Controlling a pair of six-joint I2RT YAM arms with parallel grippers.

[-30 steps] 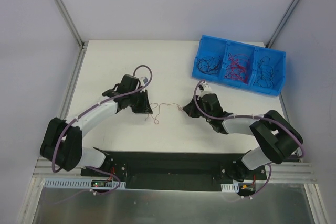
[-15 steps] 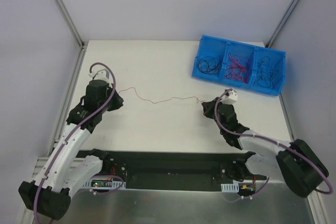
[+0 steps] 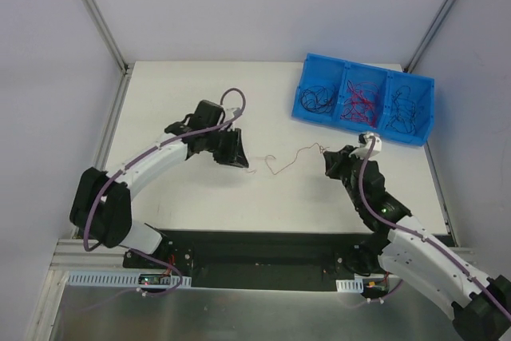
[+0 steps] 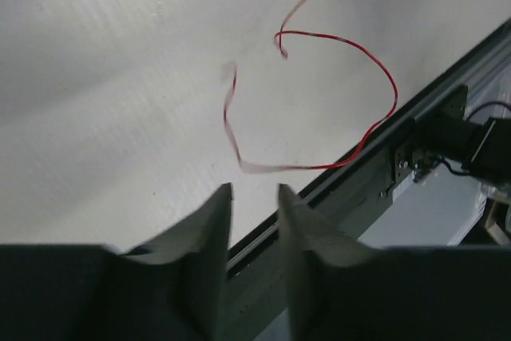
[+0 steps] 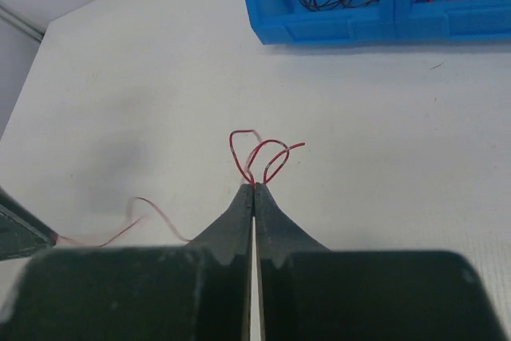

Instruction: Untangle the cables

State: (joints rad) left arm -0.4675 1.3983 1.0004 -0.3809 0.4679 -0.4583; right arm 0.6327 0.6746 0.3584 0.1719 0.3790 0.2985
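A thin red cable (image 3: 279,162) hangs slack and curly above the white table between my two grippers. My right gripper (image 3: 329,160) is shut on one end of it; in the right wrist view the fingertips (image 5: 254,188) pinch the cable, and small red loops (image 5: 257,152) stick out past them. My left gripper (image 3: 237,153) is open and holds nothing. In the left wrist view its fingers (image 4: 254,191) stand slightly apart, with the other end of the cable (image 4: 351,45) curling in the air just beyond the tips. More red and black cables lie in the blue bin (image 3: 421,137).
The blue bin has three compartments and stands at the back right of the table; it also shows in the right wrist view (image 5: 319,31). The black base rail (image 3: 255,249) runs along the near table edge and shows in the left wrist view (image 4: 431,129).
My left arm swung from the far left back toward the middle and its gripper let go of the cable. The cable, stretched taut half a second ago, is now slack. My right gripper shifted upward.
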